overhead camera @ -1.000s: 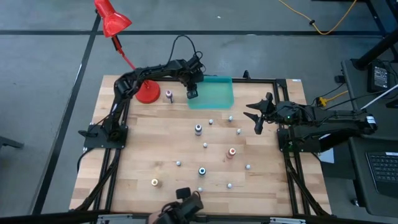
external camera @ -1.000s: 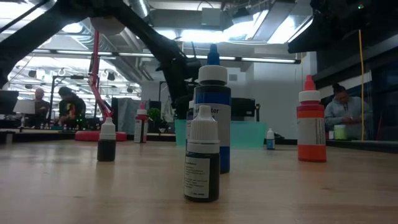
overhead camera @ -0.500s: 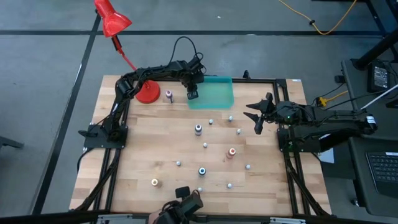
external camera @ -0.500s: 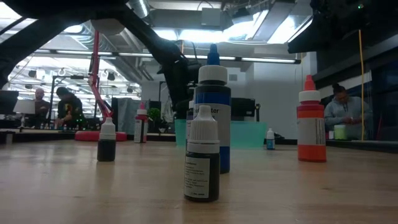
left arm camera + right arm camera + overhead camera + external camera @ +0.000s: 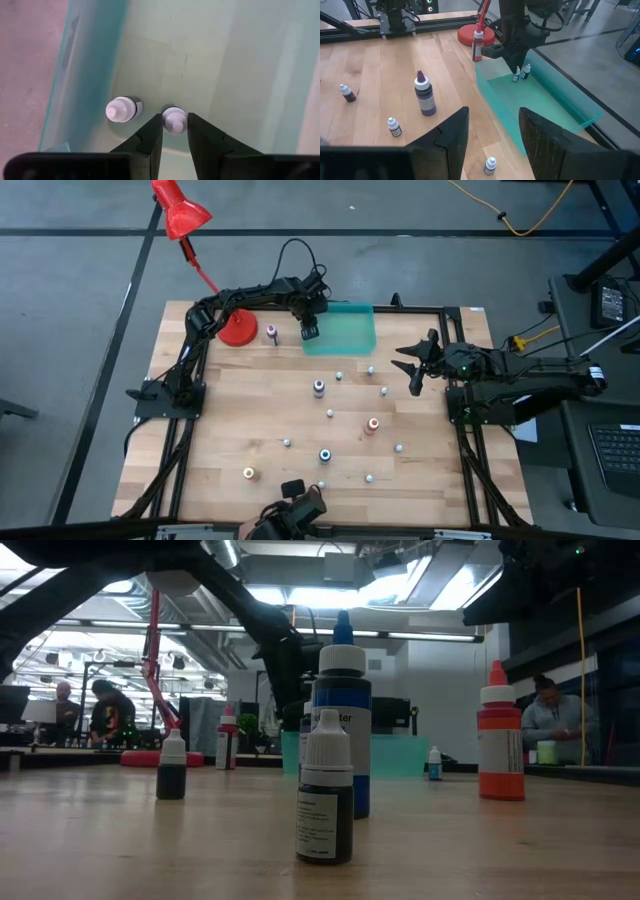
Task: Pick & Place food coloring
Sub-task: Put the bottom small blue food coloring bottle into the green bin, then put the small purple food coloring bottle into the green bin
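Note:
The food coloring bottles stand scattered upright on the wooden table: purple, red-orange, blue, yellow, pink and several tiny whitish ones. Two tiny white-capped bottles stand inside the teal tray, near its left end. My left gripper points down into the tray, opening around one of them; the other bottle stands free beside it. My right gripper hovers open over the table's right side, touching nothing. My left gripper lets go of the tiny bottle, with its white cap still between its two fingers, coming from above and pointing down. In the right wrist view the bottle stands upright on the tray floor under the fingers.
A red desk lamp has its round base at the far left corner, next to the pink bottle. The tray's walls rise round the left gripper. In the low view the blue bottle and a small dark bottle stand close to the near edge.

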Tool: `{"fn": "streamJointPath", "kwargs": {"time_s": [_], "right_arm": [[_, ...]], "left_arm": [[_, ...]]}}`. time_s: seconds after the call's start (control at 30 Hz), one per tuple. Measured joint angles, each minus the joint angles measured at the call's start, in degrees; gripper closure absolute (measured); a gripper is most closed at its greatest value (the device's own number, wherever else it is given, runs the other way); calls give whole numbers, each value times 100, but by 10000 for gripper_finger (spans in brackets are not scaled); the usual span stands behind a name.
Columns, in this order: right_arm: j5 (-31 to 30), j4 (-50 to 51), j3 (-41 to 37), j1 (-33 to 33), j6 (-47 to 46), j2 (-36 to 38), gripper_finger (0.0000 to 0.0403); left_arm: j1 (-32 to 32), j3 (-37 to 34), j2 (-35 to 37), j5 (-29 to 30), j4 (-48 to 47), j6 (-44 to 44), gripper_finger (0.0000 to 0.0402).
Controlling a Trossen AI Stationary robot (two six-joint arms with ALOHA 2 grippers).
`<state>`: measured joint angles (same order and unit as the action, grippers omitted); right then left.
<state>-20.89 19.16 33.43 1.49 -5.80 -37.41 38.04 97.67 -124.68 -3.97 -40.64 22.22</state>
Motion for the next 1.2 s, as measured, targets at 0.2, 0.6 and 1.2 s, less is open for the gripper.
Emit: {"fn": "streamJointPath", "kwargs": {"time_s": [0.2, 0.6, 1.2], "right_arm": [[0, 0, 0, 1, -11, 0, 228], [1, 0, 0, -1, -15, 0, 228], [-1, -2, 0, -1, -17, 0, 228]], "left_arm": [[0, 0, 0, 2, -1, 0, 314], [0, 0, 0, 143, -98, 0, 313], [0, 2, 2, 192, -113, 9, 271]]}}
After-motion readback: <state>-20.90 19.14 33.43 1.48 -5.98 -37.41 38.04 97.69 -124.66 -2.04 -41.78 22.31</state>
